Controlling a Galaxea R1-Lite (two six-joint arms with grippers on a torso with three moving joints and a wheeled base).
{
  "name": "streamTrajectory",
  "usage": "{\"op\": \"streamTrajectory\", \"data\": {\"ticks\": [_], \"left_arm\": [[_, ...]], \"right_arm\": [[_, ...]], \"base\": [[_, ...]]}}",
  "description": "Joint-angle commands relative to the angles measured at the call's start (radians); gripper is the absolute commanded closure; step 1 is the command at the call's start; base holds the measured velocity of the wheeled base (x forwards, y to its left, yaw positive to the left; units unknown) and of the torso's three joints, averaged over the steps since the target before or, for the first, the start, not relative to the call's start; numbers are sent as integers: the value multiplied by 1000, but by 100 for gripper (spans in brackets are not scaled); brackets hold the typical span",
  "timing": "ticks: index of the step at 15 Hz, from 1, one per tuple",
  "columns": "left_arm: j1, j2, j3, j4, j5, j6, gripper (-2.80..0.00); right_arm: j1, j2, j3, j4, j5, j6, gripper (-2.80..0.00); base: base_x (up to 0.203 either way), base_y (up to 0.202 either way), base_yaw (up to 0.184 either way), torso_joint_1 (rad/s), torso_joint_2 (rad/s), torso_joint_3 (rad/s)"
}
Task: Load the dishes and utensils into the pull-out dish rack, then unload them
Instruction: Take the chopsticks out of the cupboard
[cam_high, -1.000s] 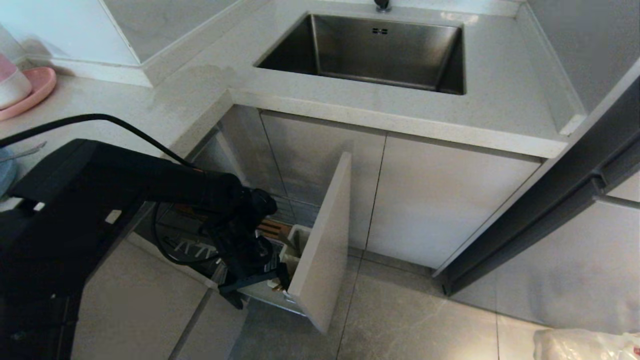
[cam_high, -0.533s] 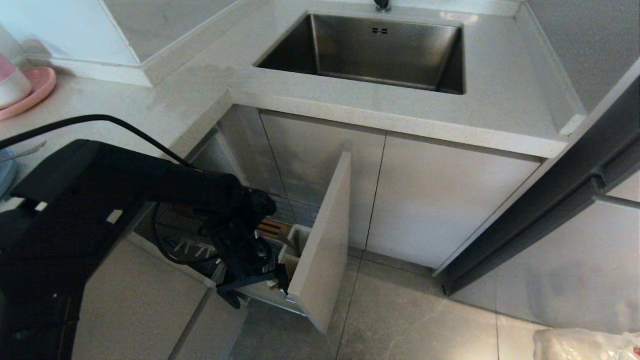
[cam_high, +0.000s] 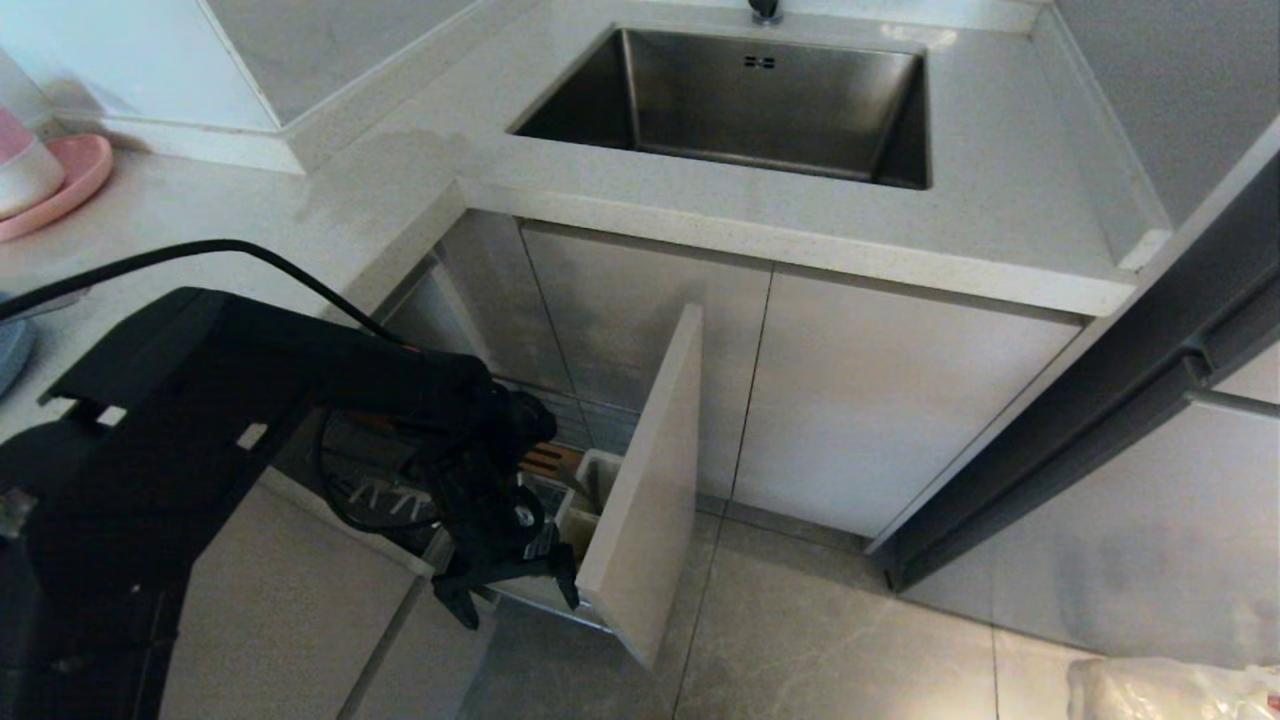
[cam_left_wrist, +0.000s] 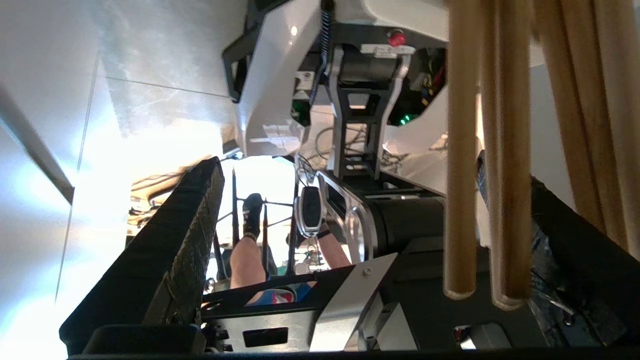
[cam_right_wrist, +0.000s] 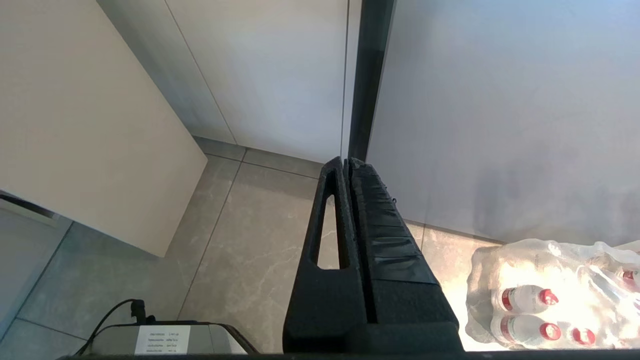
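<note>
The left pincer (cam_high: 518, 590) is being held released, jaws wide, low beside the white cup (cam_high: 585, 500) at the front corner of the pull-out rack (cam_high: 545, 460). The chopsticks (cam_left_wrist: 487, 150) are seen close against its camera, apparently standing in that cup, ungripped. Room is being narrowed by the open front panel (cam_high: 645, 490). Farther off, the desk (cam_high: 380, 200) and sink (cam_high: 740, 100) are lying above. The right pincer (cam_right_wrist: 350, 250) is being kept clenched, parked over the floor.

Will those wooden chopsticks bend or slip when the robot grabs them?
The chopsticks look like straight, solid wooden rods, so probably stiff and light. Their smooth, round shafts may roll or slide between the left end effector's open fingers, so a firm squeeze seems wise.
</note>
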Motion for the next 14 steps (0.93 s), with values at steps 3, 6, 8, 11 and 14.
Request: {"op": "streamTrajectory", "data": {"ticks": [3,6,8,11,14], "left_arm": [[-8,47,-38,6,-9,2,-280],[-13,84,-98,29,-6,23,-280],[-15,113,-142,81,-1,27,-280],[-5,135,-175,97,25,27,-280],[14,155,-237,169,38,28,-280]], "right_arm": [[0,1,0,0,0,0,0],[0,2,0,0,0,0,0],[0,1,0,0,0,0,0],[0,1,0,0,0,0,0],[0,2,0,0,0,0,0]], "base": [[0,0,0,0,0,0],[0,0,0,0,0,0],[0,0,0,0,0,0],[0,0,0,0,0,0],[0,0,0,0,0,0]]}}
